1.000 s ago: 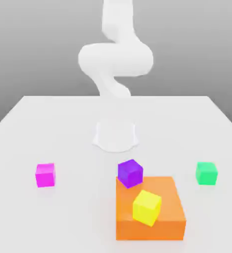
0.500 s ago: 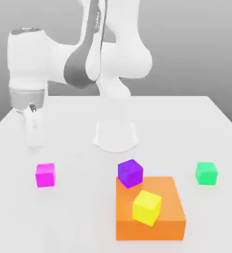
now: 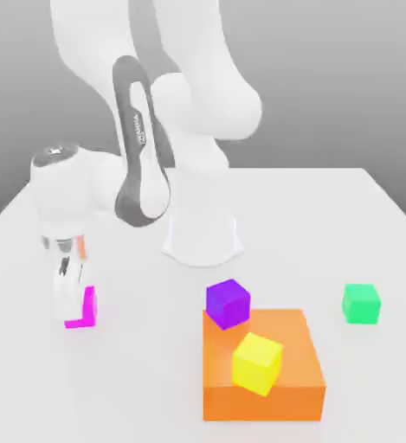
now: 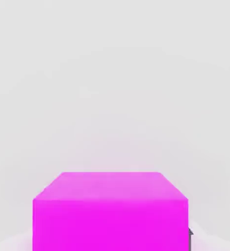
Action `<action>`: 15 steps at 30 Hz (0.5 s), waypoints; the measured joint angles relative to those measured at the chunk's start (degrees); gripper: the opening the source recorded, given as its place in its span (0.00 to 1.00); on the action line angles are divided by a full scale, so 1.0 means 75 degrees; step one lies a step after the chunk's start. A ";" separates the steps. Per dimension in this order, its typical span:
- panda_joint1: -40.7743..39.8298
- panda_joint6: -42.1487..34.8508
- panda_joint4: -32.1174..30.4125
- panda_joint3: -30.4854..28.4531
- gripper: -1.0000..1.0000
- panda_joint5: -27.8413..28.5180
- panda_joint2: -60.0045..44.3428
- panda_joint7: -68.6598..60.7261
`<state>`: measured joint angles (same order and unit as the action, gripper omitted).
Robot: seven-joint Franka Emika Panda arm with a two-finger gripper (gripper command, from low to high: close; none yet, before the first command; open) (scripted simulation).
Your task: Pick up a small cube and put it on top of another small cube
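Note:
The small cube [image 3: 88, 309] is bright magenta-pink and rests on the white table at the exterior view's left. My gripper [image 3: 74, 305] has come down over it, and a pale finger [image 3: 65, 292] covers the cube's left part. The jaws are open around the cube. In the hand view the cube [image 4: 112, 211] sits close up between the fingers, still on the table. Other small cubes are a green one [image 3: 361, 304] at the exterior view's right, a yellow one [image 3: 257, 363] and a darker purple one [image 3: 228, 303].
A big orange block [image 3: 284, 389] lies at the front centre, with the yellow cube tilted on top and the purple cube leaning on its back corner. The arm's white base [image 3: 202, 238] stands in the middle of the table [image 3: 344, 216].
The arm swung in from above and lowered its hand onto the magenta cube. The jaws are still open around it. The other cubes have not moved.

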<state>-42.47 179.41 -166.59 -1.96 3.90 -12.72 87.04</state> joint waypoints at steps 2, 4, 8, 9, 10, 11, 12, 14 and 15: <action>0.0357 -0.0347 -0.0060 -0.0439 0.00 0.0311 0.0407 0.0229; 0.0452 -0.0783 -0.0138 -0.0618 0.00 0.0600 0.0922 0.0429; 0.0654 -0.1675 -0.0339 -0.0657 0.00 0.0036 0.2016 0.0005; 0.0904 -0.1915 -0.0250 -0.0573 0.00 -0.0105 0.2167 -0.0222; 0.1152 -0.2163 -0.0096 -0.0443 0.00 -0.0199 0.2262 -0.0471; 0.1411 -0.2414 0.0100 -0.0277 0.00 -0.0259 0.2320 -0.0729; 0.1688 -0.2671 0.0315 -0.0098 0.00 -0.0317 0.2362 -0.1006; 0.2220 -0.3154 0.0738 0.0280 0.00 -0.0418 0.2425 -0.1535; 0.2482 -0.3389 0.0946 0.0472 0.00 -0.0467 0.2454 -0.1794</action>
<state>-23.85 153.99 -159.50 1.58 0.40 5.68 73.58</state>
